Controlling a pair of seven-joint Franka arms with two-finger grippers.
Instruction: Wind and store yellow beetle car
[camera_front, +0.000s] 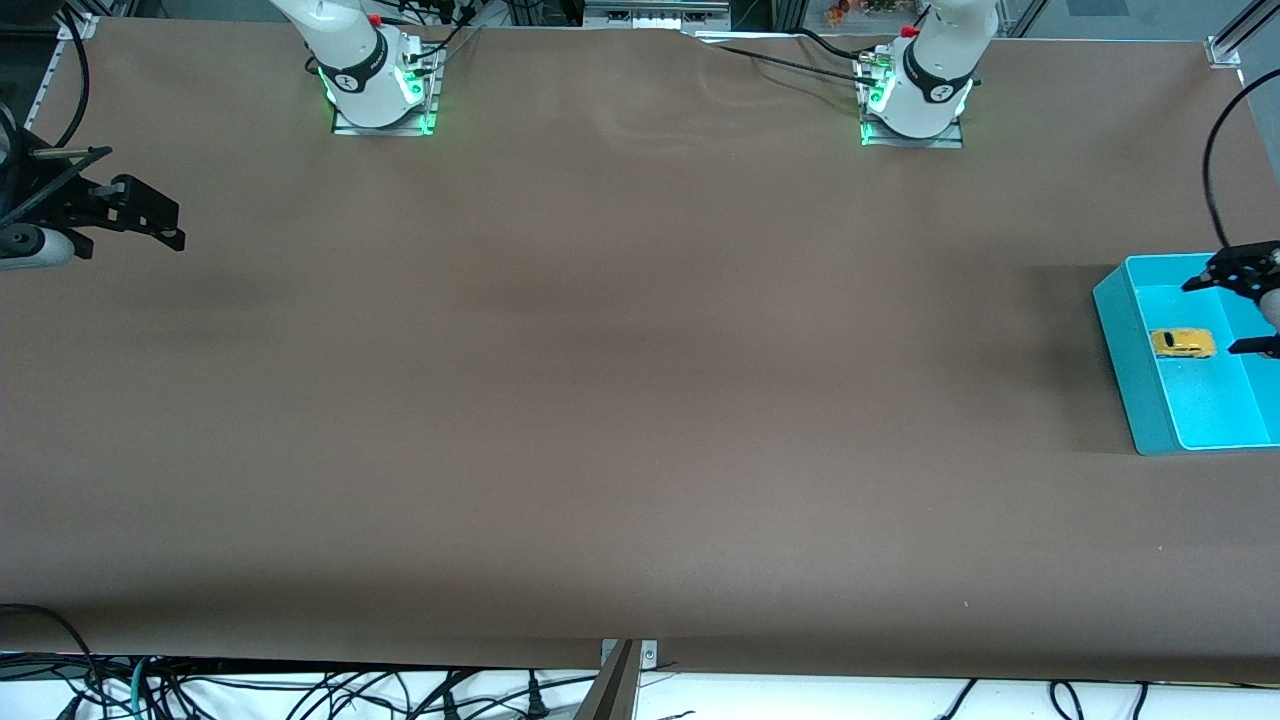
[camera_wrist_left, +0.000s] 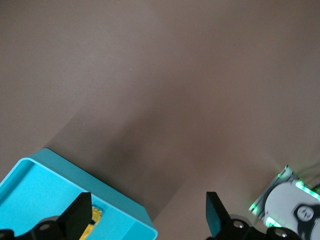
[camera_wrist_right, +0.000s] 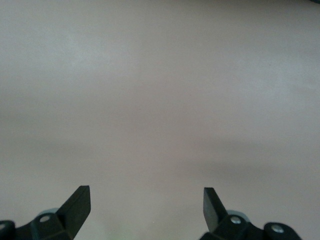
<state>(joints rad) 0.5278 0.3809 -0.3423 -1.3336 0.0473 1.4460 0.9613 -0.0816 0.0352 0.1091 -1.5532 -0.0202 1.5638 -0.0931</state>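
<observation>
Car (camera_front: 1183, 343), yellow and beetle-shaped, is lying inside the bin (camera_front: 1120, 320), a turquoise box that is sitting on the brown surface (camera_front: 620, 400) at the left arm's end. The car is resting on the bin's floor, near the wall that is facing the middle of the surface, and nothing is gripping it. The left hand (camera_front: 1232, 315) is being held over the bin, above the car, with its fingers (camera_wrist_left: 216, 214) spread wide and nothing between them; in the left wrist view one finger is partly covering the car (camera_wrist_left: 94, 220). The right hand (camera_front: 172, 226) is being held over bare surface at the right arm's end, well apart from the bin, with its fingers (camera_wrist_right: 211, 205) likewise spread and nothing between them.
</observation>
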